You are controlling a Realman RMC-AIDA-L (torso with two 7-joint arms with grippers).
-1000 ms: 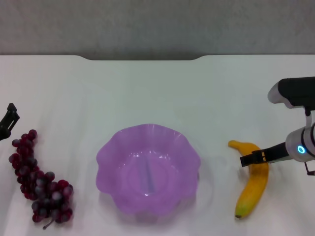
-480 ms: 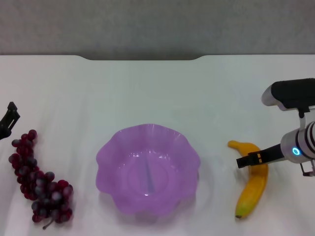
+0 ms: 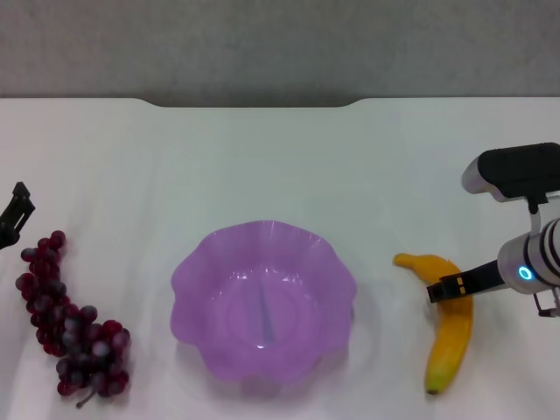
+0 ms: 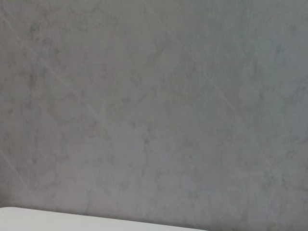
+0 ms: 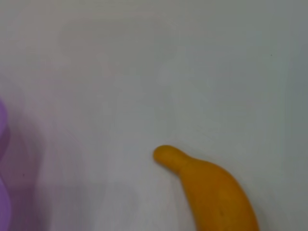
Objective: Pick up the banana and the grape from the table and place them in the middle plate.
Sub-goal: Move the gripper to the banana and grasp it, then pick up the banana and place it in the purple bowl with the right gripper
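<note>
Banana [image 3: 446, 331] under right end effector [image 3: 448, 287], right of middle plate [image 3: 262, 302]

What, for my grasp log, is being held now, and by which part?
Cannot tell for sure: the right end effector sits across the banana just below its neck; the left end effector holds nothing.

The flat tabletop [image 3: 262, 166] is plain white, unpatterned, against a mottled grey wall [image 3: 280, 44]. The scalloped plastic bowl-like plate [image 3: 262, 302] is translucent purple, paler where light catches its rim. The curved banana [image 3: 448, 328] is yellow-orange, greenish at its near tip. The long bunch of round grapes [image 3: 70, 324] is dark red-purple with glossy highlights. The right gripper [image 3: 451, 287] is black; the wrist behind it shows a glowing blue ring. The left gripper [image 3: 13, 214] is black.
</note>
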